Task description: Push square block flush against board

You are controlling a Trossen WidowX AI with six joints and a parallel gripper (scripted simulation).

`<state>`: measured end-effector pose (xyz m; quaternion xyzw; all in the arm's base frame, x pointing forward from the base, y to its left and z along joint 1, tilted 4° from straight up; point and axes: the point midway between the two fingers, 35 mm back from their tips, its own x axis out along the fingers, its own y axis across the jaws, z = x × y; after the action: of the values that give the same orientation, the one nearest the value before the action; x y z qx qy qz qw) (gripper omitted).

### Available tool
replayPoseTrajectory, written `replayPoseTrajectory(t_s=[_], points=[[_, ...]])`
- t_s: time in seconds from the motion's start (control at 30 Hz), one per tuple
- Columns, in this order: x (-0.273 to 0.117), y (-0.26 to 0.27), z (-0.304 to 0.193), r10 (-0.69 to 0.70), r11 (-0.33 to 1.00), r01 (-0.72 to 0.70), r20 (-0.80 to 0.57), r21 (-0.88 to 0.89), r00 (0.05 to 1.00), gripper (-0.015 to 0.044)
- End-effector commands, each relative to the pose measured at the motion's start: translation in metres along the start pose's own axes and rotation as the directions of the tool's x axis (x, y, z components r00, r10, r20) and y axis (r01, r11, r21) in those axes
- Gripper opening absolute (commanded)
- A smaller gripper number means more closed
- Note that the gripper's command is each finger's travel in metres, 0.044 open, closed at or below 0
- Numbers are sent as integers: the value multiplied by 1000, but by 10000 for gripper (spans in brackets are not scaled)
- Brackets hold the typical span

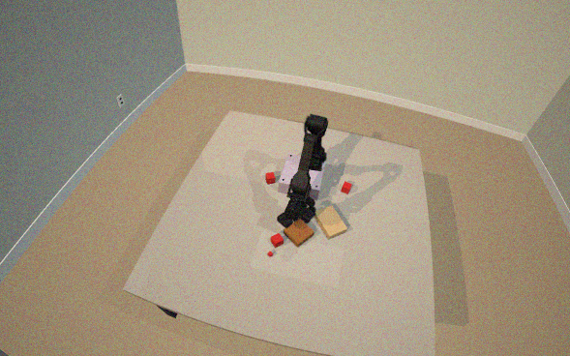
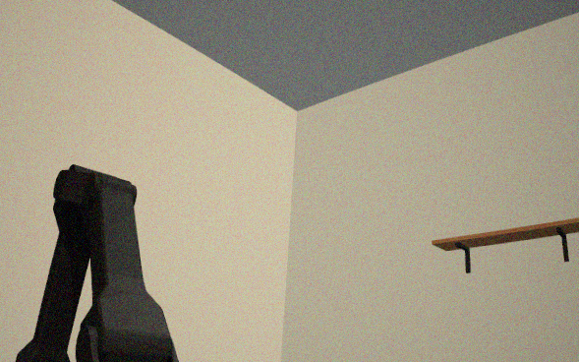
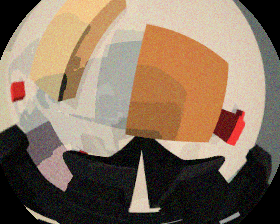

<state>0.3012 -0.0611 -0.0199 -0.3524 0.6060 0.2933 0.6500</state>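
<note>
The square block (image 1: 299,233) (image 3: 203,85), orange-brown, lies flat on the table. The board (image 1: 332,222) (image 3: 56,45), pale tan and longer, lies flat to its right in the top view and at upper left in the wrist view. A strip of table separates them, and their facing sides are not parallel. My gripper (image 1: 297,221) (image 3: 141,135) is shut and empty. Its fingertips are low at the block's near edge in the wrist view; whether they touch it is unclear. In the top view the arm partly hides the fingertips.
One red cube (image 1: 277,240) (image 3: 227,126) lies close to the block's outer side, with a small red piece (image 1: 270,253) beyond. Other red cubes lie left (image 1: 270,178) and right (image 1: 346,188) of the pinkish base plate (image 1: 285,182) (image 3: 55,167). The exterior view shows only arm, walls and shelf.
</note>
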Motion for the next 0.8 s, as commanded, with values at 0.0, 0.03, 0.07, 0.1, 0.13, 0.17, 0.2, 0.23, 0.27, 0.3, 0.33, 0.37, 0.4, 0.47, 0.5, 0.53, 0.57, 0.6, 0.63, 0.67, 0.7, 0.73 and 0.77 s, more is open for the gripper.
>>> replayPoseTrajectory(t_s=[0.0, 0.03, 0.07, 0.1, 0.13, 0.17, 0.2, 0.23, 0.27, 0.3, 0.33, 0.37, 0.4, 0.47, 0.5, 0.53, 0.57, 0.6, 0.63, 0.67, 0.7, 0.73, 0.77], points=[[2, 0, 7, 7, 1000, -7, 4, -2, 1000, 0], [2, 0, 8, 7, 1000, -7, 4, -2, 1000, 0], [2, 0, 8, 7, 1000, -7, 4, -2, 1000, 0], [2, 0, 9, 7, 1000, -7, 4, -2, 1000, 0], [2, 0, 10, 7, 1000, -7, 4, -2, 1000, 0], [2, 0, 11, 7, 1000, -7, 4, -2, 1000, 0], [2, -1, 12, 7, 1000, -7, 4, -2, 1000, 0], [2, -1, 13, 7, 1000, -7, 4, -2, 1000, 0], [2, -1, 14, 7, 1000, -7, 4, -2, 1000, 0], [2, -1, 15, 7, 1000, -7, 5, -2, 1000, 0], [2, -1, 16, 7, 1000, -7, 5, -2, 1000, 0], [2, -1, 17, 7, 1000, -7, 5, -2, 1000, 0], [2, -1, 18, 7, 1000, -7, 5, -2, 1000, 0], [2, -2, 20, 7, 1000, -7, 5, -2, 1000, 0], [2, -2, 21, 7, 1000, -7, 5, -2, 1000, 0], [2, -2, 22, 7, 1000, -7, 5, -2, 1000, 0], [2, -2, 23, 7, 1000, -7, 5, -2, 1000, 0], [2, -2, 24, 7, 1000, -7, 5, -2, 1000, 0], [2, -2, 25, 7, 1000, -7, 5, -2, 1000, 0], [2, -3, 26, 7, 1000, -7, 5, -2, 1000, 0], [2, -3, 27, 7, 1000, -7, 5, -2, 1000, 0], [2, -3, 27, 7, 1000, -7, 6, -2, 1000, 0], [2, -3, 28, 7, 1000, -7, 6, -2, 1000, 0]])
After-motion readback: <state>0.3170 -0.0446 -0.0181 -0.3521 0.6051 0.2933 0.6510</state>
